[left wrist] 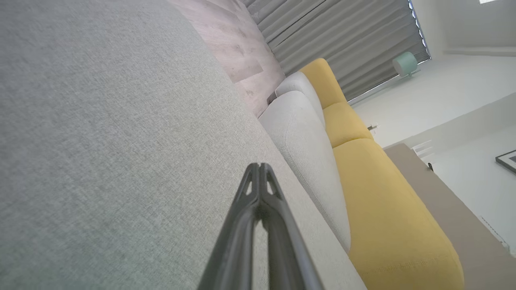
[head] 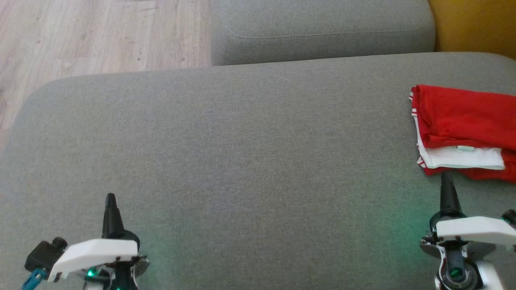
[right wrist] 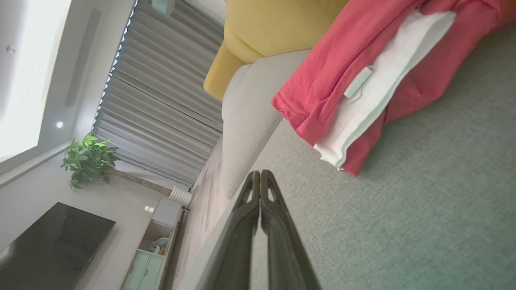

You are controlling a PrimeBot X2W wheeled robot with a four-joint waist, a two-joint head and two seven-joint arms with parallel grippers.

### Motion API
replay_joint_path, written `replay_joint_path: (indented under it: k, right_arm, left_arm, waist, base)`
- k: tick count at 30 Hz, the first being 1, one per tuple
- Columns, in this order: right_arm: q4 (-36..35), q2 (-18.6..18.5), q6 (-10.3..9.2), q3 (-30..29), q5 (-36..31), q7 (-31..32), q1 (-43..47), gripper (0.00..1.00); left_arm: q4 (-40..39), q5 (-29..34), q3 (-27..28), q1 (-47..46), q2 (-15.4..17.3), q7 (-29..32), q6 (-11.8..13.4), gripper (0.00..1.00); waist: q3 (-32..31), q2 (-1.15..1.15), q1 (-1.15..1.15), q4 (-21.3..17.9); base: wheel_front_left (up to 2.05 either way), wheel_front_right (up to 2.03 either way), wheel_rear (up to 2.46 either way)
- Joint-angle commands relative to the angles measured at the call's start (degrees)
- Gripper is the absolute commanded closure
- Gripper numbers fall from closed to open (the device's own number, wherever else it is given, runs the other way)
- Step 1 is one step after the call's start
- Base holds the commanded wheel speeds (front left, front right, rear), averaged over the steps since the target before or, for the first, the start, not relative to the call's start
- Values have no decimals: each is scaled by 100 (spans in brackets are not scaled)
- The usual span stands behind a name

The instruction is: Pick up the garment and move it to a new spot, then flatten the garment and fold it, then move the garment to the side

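The garment is red with a white part, folded into a compact stack at the right edge of the grey cushion. In the right wrist view the garment lies just ahead and to the right of the fingertips. My right gripper sits just short of the garment's near edge, shut and holding nothing, as the right wrist view confirms. My left gripper rests low at the left over bare cushion, also shut and holding nothing; in the left wrist view its tips meet.
A second grey cushion lies beyond the main one. Wooden floor runs along the far left. A yellow sofa section stands beside the grey cushions.
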Motion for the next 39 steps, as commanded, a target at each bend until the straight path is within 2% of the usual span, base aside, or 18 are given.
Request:
replay_joint_path:
  k: [1, 39]
  right_arm:
    - [-228, -26, -3, 33, 164, 39, -264, 100]
    - [-367, -31, -4, -144, 2458, 669, -271, 100]
  left_arm:
    - [-208, -139, 166, -273, 28, 28, -50, 100]
    - [-282, -2274, 576, -285, 42, 670, -217, 100]
  waist:
    - [-2, 0, 0, -2]
    - [-61, 0, 0, -55]
  base:
    - [0, 0, 0]
    - [0, 0, 0]
